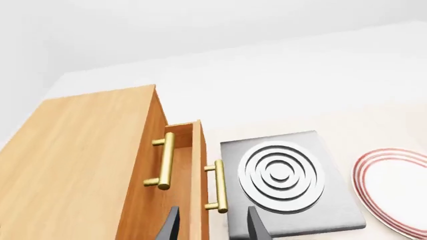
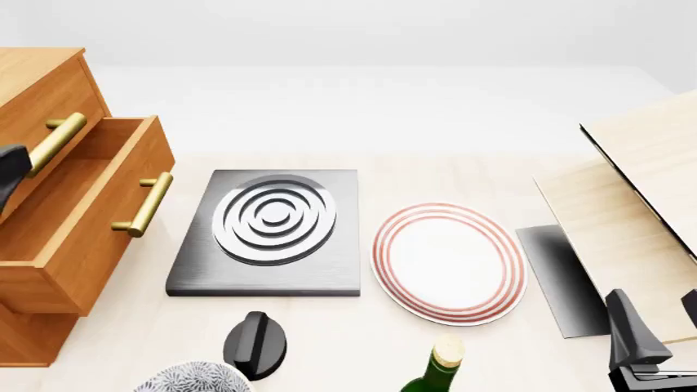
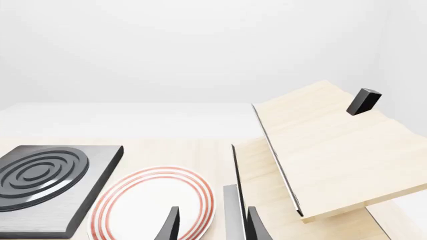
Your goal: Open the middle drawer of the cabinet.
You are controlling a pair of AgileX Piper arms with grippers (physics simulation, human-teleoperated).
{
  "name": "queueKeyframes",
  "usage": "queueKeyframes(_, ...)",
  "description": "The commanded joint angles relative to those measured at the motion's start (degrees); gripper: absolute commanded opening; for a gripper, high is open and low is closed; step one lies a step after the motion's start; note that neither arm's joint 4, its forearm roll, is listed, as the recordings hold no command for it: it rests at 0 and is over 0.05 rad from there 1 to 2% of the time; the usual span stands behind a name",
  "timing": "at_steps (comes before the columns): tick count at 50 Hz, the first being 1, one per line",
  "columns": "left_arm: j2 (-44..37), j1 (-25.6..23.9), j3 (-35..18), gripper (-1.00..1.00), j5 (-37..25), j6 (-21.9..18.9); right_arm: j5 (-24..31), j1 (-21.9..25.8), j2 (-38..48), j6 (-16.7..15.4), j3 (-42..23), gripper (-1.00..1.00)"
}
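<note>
Right hand point(image 2: 662, 327): near edge of worktop point(image 2: 458, 171), fingers spread, idle. Left hand point(image 1: 212, 222): spread, holding nothing. Middle drawer point(image 2: 93, 237): pulled well out of cabinet point(image 2: 38, 90), far left. Opening apparently done.

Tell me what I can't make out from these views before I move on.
- Bottom drawer: its front is hidden in the front view under the pulled-out middle drawer; the left wrist view cuts it off.
- Left pincer: only fingertips show at the left wrist view's edge; in the front view it is a dark sliver at the left edge.
- Bottle and bowl: cut off by the front view's bottom edge.
</note>
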State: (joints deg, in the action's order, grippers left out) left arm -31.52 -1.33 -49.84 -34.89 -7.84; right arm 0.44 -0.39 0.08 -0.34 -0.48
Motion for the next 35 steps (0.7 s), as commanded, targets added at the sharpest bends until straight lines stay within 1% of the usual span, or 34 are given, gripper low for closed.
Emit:
queueKeyframes(1,0.11,6.09,-0.23,1.00,-2.24,4.90,-0.13,0.09,0.03,0.07,0.10,1.00)
queueKeyframes(2,0.38,7.25,-0.25,1.00,-1.95,4.29,-0.12,0.08,0.03,0.07,0.10,1.00)
queueKeyframes(3,0.23,7.17,-0.17,1.00,-1.70,4.33,-0.12,0.10,0.03,0.05,0.10,1.00)
queueKeyframes(4,-1.09,7.09,-0.02,1.00,-2.02,5.60,-0.12,0.09,0.03,0.05,0.10,1.00)
queueKeyframes(6,-0.71,8.56,-0.30,1.00,-1.62,5.27,-0.12,0.11,0.03,0.06,0.10,1.00)
queueKeyframes(7,-0.84,8.36,-0.30,1.00,-1.68,5.29,-0.12,0.08,0.03,0.07,0.10,1.00)
queueKeyframes(13,-3.43,10.33,-0.48,1.00,-0.90,7.36,-0.13,0.07,0.03,0.10,0.10,1.00)
queueKeyframes(15,-3.79,10.12,-0.46,1.00,-0.64,7.26,-0.12,0.08,0.03,0.04,0.10,1.00)
queueKeyframes(18,-4.84,10.22,-0.59,1.00,-0.49,7.98,-0.13,0.08,0.03,0.07,0.10,1.00)
queueKeyframes(19,-6.09,9.95,-0.51,1.00,-0.42,8.87,-0.12,0.11,0.03,0.04,0.10,1.00)
queueKeyframes(20,-6.24,9.51,-0.48,1.00,-0.19,8.86,-0.11,0.07,0.03,0.07,0.10,1.00)
queueKeyframes(21,-6.46,10.08,-0.36,1.00,0.10,8.81,-0.12,0.09,0.03,0.07,0.10,1.00)
queueKeyframes(26,-8.27,9.15,-0.05,1.00,0.28,10.29,-0.12,0.10,0.03,0.05,0.10,1.00)
queueKeyframes(35,-10.59,8.82,0.46,1.00,1.37,11.35,-0.10,0.09,0.03,0.07,0.10,1.00)
